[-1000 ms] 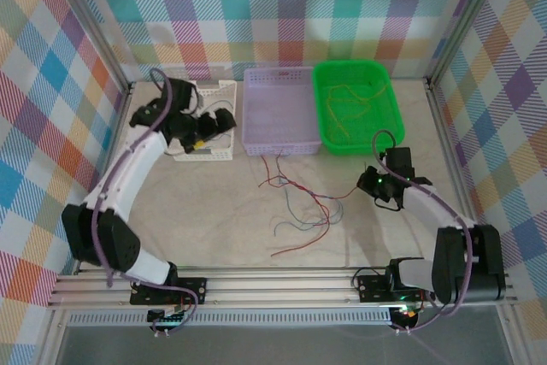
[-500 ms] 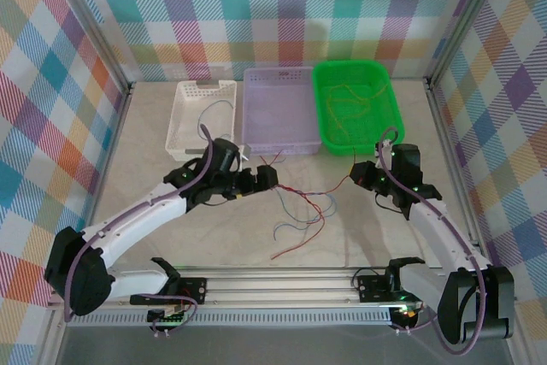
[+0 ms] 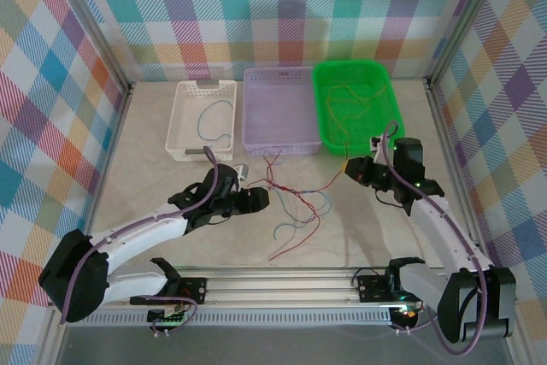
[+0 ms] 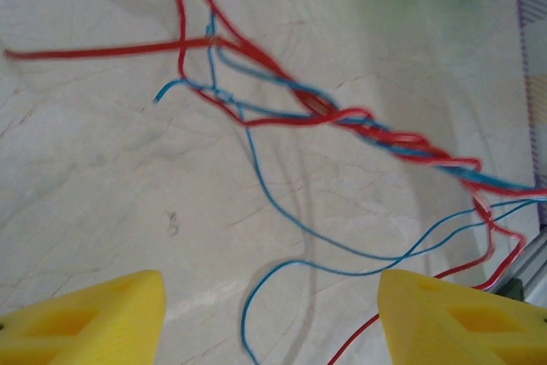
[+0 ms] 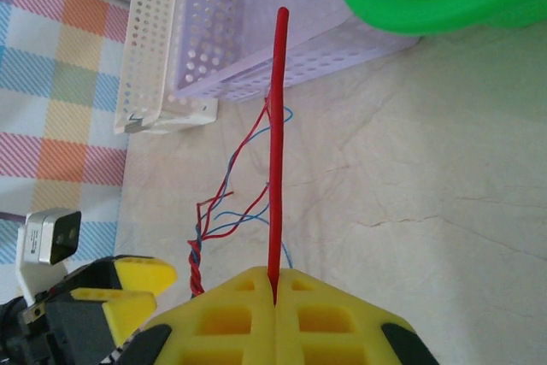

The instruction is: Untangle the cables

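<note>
The cables [image 3: 295, 204] lie as a loose red and blue tangle on the table's middle. In the left wrist view, red and blue strands twist together [image 4: 342, 117]. My left gripper [image 3: 256, 200] sits at the tangle's left edge. Its jaws are open [image 4: 273, 322], with a blue loop [image 4: 282, 271] lying on the table between the yellow fingertips [image 4: 94, 318], ungripped. My right gripper [image 3: 352, 168] is to the right of the tangle, shut [image 5: 275, 284] on a red cable [image 5: 275, 126] that runs taut from the tangle.
Three baskets stand at the back: a white basket [image 3: 182, 117] holding one blue cable [image 3: 214, 117], a purple basket [image 3: 252, 130], and a green basket [image 3: 389, 117] with yellow-olive cables [image 3: 350, 100]. In the right wrist view, the left gripper [image 5: 128, 288] shows at lower left.
My left arm has swung from the white basket down to the tangle, leaving a blue cable in that basket. My right gripper moved slightly back and left with the red cable.
</note>
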Controlling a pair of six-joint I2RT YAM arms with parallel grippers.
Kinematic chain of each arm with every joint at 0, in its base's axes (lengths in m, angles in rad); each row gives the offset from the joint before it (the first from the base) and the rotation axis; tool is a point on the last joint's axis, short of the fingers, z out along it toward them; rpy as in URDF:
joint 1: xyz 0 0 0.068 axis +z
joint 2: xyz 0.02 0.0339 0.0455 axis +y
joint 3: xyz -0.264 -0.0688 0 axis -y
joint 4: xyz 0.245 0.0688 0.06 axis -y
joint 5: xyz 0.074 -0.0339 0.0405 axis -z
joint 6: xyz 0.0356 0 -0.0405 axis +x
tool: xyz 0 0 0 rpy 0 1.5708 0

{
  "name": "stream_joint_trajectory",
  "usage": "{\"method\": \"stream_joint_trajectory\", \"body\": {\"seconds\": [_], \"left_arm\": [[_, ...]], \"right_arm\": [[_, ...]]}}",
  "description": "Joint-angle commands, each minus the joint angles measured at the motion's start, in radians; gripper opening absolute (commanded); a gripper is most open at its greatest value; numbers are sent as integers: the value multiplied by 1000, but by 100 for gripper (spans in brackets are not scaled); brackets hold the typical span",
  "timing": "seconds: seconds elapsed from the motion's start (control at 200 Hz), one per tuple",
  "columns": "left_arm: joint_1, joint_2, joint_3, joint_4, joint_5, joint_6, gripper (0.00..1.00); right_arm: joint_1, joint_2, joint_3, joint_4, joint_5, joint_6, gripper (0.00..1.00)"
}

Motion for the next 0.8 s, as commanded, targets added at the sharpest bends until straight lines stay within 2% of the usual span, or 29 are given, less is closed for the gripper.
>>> {"method": "stream_joint_trajectory", "body": {"seconds": [0.0, 0.155, 0.375, 0.5, 0.65, 0.725, 0.795], "left_arm": [[-8, 12, -36, 131, 4, 13, 67], [-26, 35, -54, 205, 19, 70, 68], [-64, 102, -58, 250, 27, 163, 60], [-97, 122, -50, 256, 21, 195, 51], [-116, 142, -51, 259, 26, 208, 33], [-119, 140, -56, 259, 23, 209, 30], [-121, 135, -58, 257, 24, 214, 21]], "right_arm": [[7, 10, 47, 4, -83, 26, 0], [7, 32, 84, -30, -120, 37, 0], [8, 91, 144, -104, -185, 74, 0], [7, 94, 169, -137, -186, 79, 0], [7, 93, 189, -148, -201, 80, 0], [7, 89, 194, -147, -210, 81, 0], [7, 87, 198, -147, -216, 85, 0]]}}
